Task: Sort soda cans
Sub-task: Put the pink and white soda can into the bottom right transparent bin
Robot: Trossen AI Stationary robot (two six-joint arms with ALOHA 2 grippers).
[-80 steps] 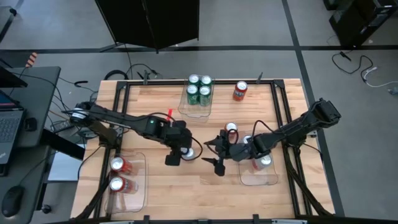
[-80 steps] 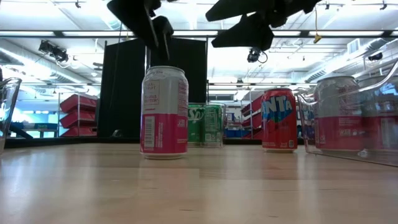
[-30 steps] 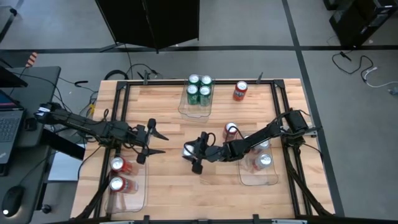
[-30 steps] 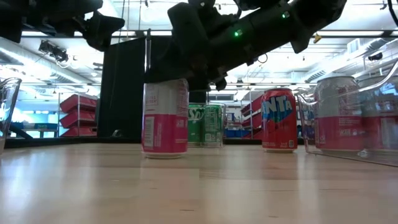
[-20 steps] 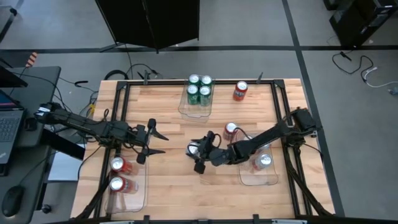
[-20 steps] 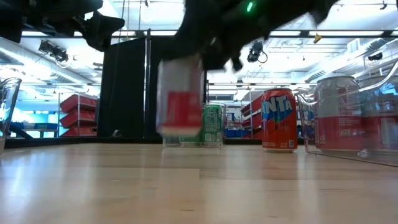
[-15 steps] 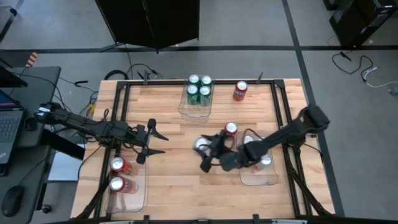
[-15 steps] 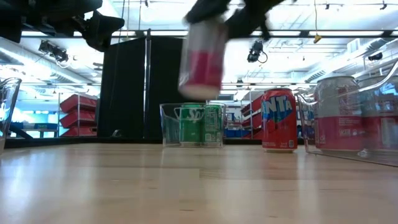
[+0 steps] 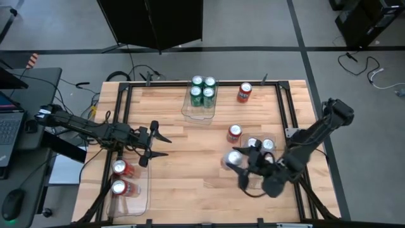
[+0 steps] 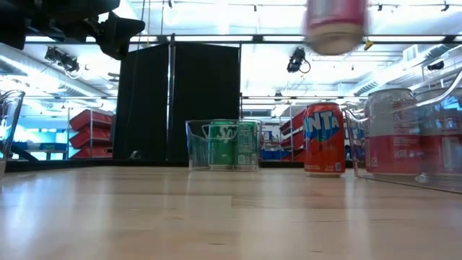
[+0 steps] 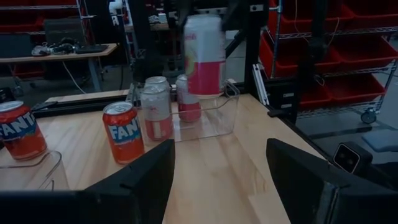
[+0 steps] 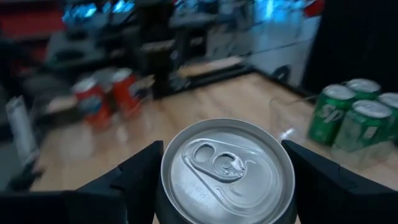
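Since the earlier frames the right gripper (image 9: 239,166) has lifted the silver-white can (image 9: 234,158) off the table middle and carried it toward the right side; left arm has pulled back toward the left tray.

Right gripper: fingers clamped on either side of the silver-white can, can upright and airborne, high in the low view (image 10: 333,26), just beside the near-left corner of the right tray (image 9: 276,140). Right wrist view looks down on its silver top (image 12: 227,167).

Right tray holds three silver-white cans (image 9: 261,144), upright, side by side. One red can (image 9: 235,133) stands on the wood just beside that tray, on its far-left side. Another red can (image 9: 245,92) stands near the far edge.

Far middle tray (image 9: 188,109) holds four green cans (image 9: 202,90) in a square.

Left gripper (image 9: 156,144) hovers with fingers spread, holding nothing, just beside the left tray (image 9: 143,190). That tray holds two red cans (image 9: 119,177).
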